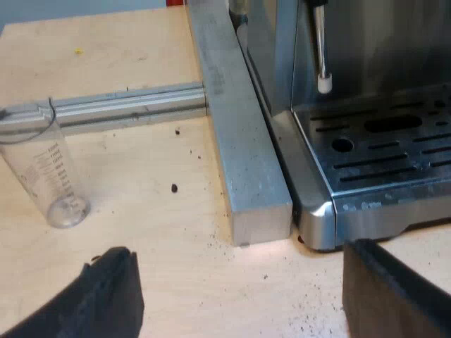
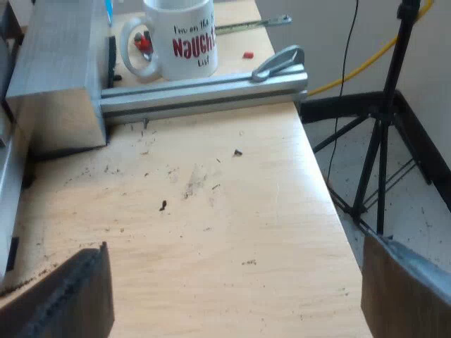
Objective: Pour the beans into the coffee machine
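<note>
Espresso machine (image 1: 380, 42) cut off above steam wand (image 1: 320, 49); drip tray (image 1: 387, 148) seen. Measuring glass (image 1: 46, 176) upright, well apart from machine, metal bar (image 1: 243, 141) between them. Glass looks empty, hard to tell thru clear wall. Couple stray beans (image 1: 174, 187) on table (image 1: 141, 232) btw glass and bar. L gripper (image 1: 239, 282) fingers wide apart, holding nothing. R wrist view adds mug (image 2: 180, 39), top cut off, behind a rail (image 2: 204, 88); where it sits vs machine can't tell. R gripper (image 2: 232, 282) fingers spread, empty.
</note>
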`<state>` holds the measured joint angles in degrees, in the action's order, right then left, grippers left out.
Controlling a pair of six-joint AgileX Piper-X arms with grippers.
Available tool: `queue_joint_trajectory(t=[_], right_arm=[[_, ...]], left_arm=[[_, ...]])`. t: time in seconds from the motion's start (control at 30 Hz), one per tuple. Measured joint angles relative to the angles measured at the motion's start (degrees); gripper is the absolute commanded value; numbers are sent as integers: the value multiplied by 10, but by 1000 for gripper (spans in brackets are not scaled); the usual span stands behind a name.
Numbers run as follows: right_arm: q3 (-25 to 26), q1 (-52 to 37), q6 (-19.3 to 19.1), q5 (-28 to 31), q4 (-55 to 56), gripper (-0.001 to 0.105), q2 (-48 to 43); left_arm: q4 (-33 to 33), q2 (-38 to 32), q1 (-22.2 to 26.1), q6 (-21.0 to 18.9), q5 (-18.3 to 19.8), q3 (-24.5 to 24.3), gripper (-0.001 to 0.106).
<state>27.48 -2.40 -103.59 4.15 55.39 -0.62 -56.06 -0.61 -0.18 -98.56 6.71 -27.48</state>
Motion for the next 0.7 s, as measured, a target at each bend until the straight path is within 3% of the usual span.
queue_joint_trajectory(t=[0.7], right_arm=[[0,0,0,0,-4,74,0]], left_arm=[[9,0,0,2,0,0,63]])
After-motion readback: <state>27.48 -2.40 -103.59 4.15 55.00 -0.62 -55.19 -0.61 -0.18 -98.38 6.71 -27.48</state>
